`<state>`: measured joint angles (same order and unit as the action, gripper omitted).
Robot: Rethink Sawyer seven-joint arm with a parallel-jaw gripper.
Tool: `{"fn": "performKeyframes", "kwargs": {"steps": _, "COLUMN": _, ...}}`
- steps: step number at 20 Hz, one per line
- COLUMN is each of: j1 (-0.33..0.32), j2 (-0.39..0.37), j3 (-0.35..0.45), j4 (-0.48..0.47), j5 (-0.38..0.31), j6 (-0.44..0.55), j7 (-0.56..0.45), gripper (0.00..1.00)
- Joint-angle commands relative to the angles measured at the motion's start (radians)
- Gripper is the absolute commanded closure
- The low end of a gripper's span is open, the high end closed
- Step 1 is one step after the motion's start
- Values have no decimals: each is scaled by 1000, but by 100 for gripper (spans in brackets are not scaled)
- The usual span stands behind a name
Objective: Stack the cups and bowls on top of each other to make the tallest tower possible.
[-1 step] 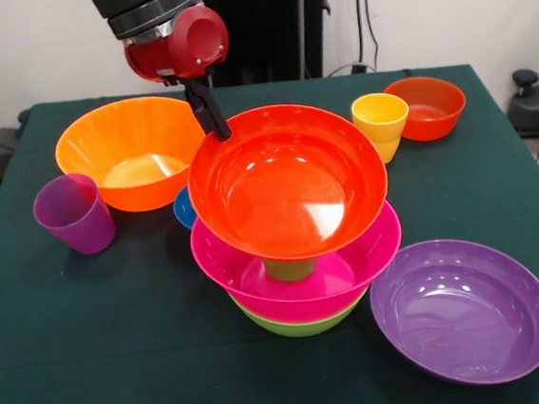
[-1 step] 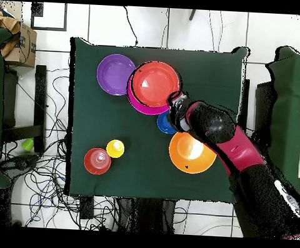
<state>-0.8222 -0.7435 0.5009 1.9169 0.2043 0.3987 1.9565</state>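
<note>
Can't really see much of the blue bowl (image 1: 183,208), it's tucked behind the tower (image 1: 294,257) with just a sliver poking out beside the big orange bowl (image 1: 131,150). Same for the green cup (image 1: 290,269): only a short bit of it shows between the pink bowl (image 1: 257,272) and the big red-orange bowl (image 1: 286,179) sitting on top of it, and that top bowl looks tilted toward the front camera. The lime green bowl (image 1: 300,325) at the bottom is mostly covered, only its lower curve peeks out. The gripper (image 1: 209,112) is a thin black thing right at the far rim of the top bowl, but I honestly can't tell whether it's pinching the rim or spread apart. Everything's shiny smooth plastic on a dark green tablecloth (image 1: 102,352). The purple bowl (image 1: 463,309) sits just beside the tower, wide and shallow. The purple cup (image 1: 75,213) stands upright near the orange bowl. The yellow cup (image 1: 380,124) stands next to a small red-orange bowl (image 1: 427,107) in the far corner, well apart from the tower.
</note>
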Motion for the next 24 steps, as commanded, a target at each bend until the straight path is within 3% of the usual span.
{"fn": "performKeyframes", "kwargs": {"steps": 1, "j1": 11, "j2": -16, "j3": 45, "j4": 85, "j5": -49, "j6": -17, "j7": 46, "gripper": 100}}
{"fn": "performKeyframes", "kwargs": {"steps": 9, "j1": 8, "j2": -16, "j3": 61, "j4": 109, "j5": -40, "j6": -43, "j7": 54, "gripper": 100}}
{"fn": "performKeyframes", "kwargs": {"steps": 15, "j1": 8, "j2": 47, "j3": 47, "j4": 64, "j5": -66, "j6": -69, "j7": 26, "gripper": 100}}
{"fn": "performKeyframes", "kwargs": {"steps": 24, "j1": 11, "j2": 113, "j3": 19, "j4": -38, "j5": -100, "j6": -32, "j7": -14, "gripper": 100}}
